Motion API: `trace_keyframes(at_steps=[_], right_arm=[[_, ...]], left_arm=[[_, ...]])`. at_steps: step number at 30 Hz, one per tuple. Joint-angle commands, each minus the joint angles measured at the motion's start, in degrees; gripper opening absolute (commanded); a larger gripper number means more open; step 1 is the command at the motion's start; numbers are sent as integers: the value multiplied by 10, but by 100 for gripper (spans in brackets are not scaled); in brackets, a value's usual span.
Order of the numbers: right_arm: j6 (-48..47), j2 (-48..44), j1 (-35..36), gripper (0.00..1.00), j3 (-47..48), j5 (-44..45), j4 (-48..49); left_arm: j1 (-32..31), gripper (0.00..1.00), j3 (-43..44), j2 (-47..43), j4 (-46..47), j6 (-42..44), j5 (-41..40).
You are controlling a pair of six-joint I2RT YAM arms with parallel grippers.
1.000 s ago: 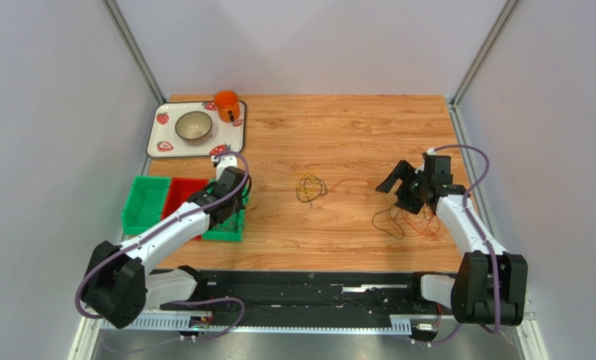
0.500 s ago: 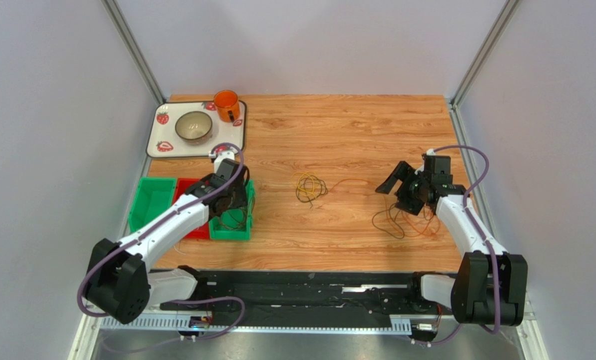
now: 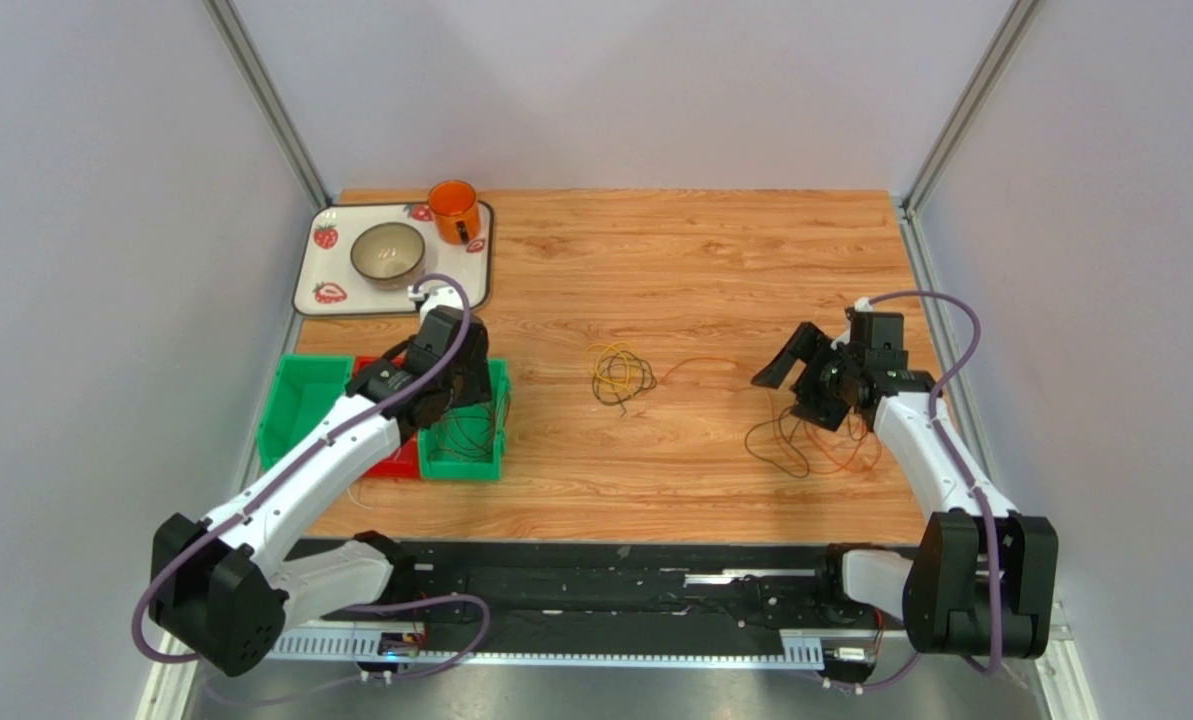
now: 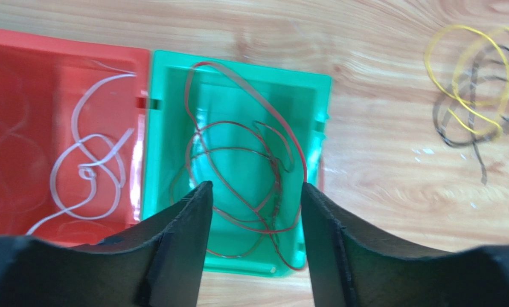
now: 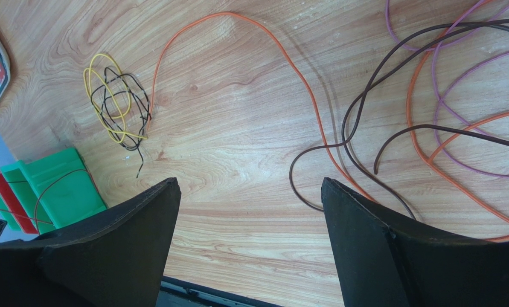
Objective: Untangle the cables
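A dark red cable point(image 4: 250, 153) is lying in loose coils inside a green bin point(image 4: 173, 109) near the left edge of the desk point(image 3: 677, 255). A white cable point(image 4: 87, 171) is lying looped in the red bin point(image 4: 20, 115) that is touching it on its left. A small yellow and black bundle point(image 3: 619, 375) is resting around the middle of the desk. Toward the right edge, an orange cable point(image 5: 305, 89), a dark brown cable point(image 5: 345, 125) and a thin purple cable point(image 5: 435, 77) are crossing over each other on the wood.

The left pincer point(image 4: 253, 198) is hanging over the green bin with its jaws apart, and nothing is sitting between them. The right pincer point(image 5: 249, 192) is hovering above the loops near the right edge, standing wide open and gripping nothing.
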Motion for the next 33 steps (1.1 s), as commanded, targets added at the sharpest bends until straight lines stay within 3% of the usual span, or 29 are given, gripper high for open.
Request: trace_keyframes(at_steps=[1,7,17,25,33], right_arm=[[-4,-12,3,85,17,-7,2],[-7,-12,3,85,15,-5,0],[-2,-5,3,85,8,-7,10],[-8,-9,3,86,9,-1,3],[-6,-10,3,86,5,-4,5]], left_arm=[[-29,67,21,-5,14,29,45],[-37,71,6,9,1,19,56],[-51,67,-17,10,35,35,119],[-113,67,-25,17,47,37,61],[-147,61,3,89,9,38,-36]])
